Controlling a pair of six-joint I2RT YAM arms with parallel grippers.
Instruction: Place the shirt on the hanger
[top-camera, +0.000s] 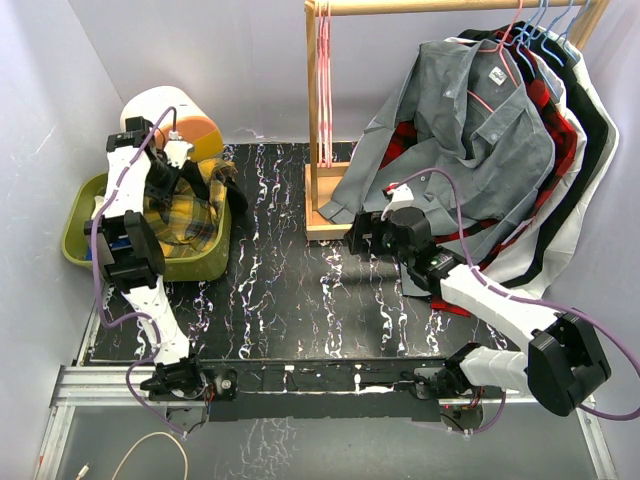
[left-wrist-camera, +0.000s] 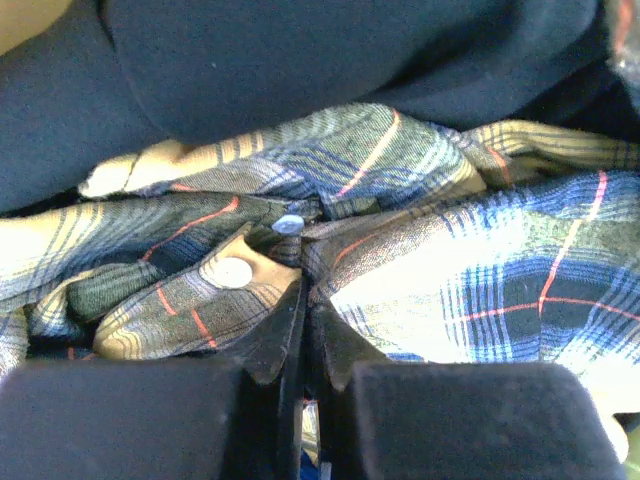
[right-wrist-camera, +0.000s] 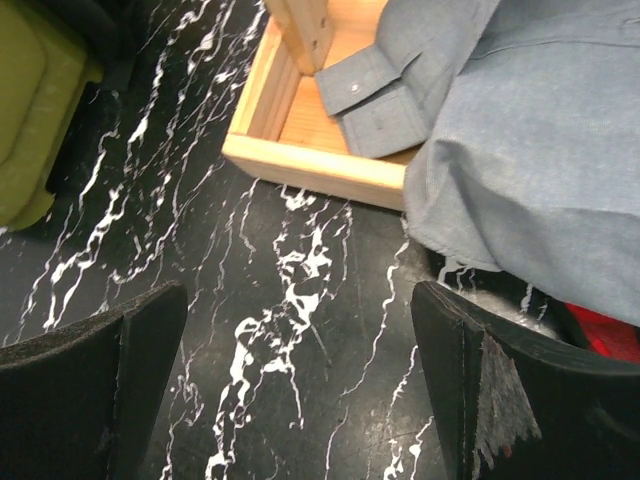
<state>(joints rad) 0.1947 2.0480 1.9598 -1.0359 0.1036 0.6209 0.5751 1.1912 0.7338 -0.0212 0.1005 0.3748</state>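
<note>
Pinching a fold of the shirt (left-wrist-camera: 420, 260) just beside a white button (left-wrist-camera: 233, 272), the left gripper (left-wrist-camera: 305, 315) has its fingers pressed nearly flat together on the plaid cloth. The shirt lies crumpled in the green bin (top-camera: 75, 245) at the far left of the tabletop (top-camera: 280, 290), with the left arm reaching down into it.

The right gripper (right-wrist-camera: 300, 310) hangs over bare tabletop, near the wooden rack base (right-wrist-camera: 310, 165). Its fingers are wide apart and hold nothing. The hanger (top-camera: 323, 80) hangs empty from the rail at the far side, left of the grey shirt (top-camera: 450, 130) and well apart from both grippers.

What could go wrong from here:
- **Slipping:** the grip looks thin, perhaps a single layer near the button placket. The weight of a large flannel shirt could pull the cloth out of the fingers as it rises.
- **Dragging:** a dark garment (left-wrist-camera: 300, 60) lies against the far part of the shirt. It may come along if the two are tangled.
- **Catching:** a sleeve could snag on the bin rim and tip or slide the bin.
- **Poor hold point:** the shirt is bunched and I cannot tell where the collar is. A lift from this spot may leave it hanging awkwardly for threading onto the hanger.
</note>
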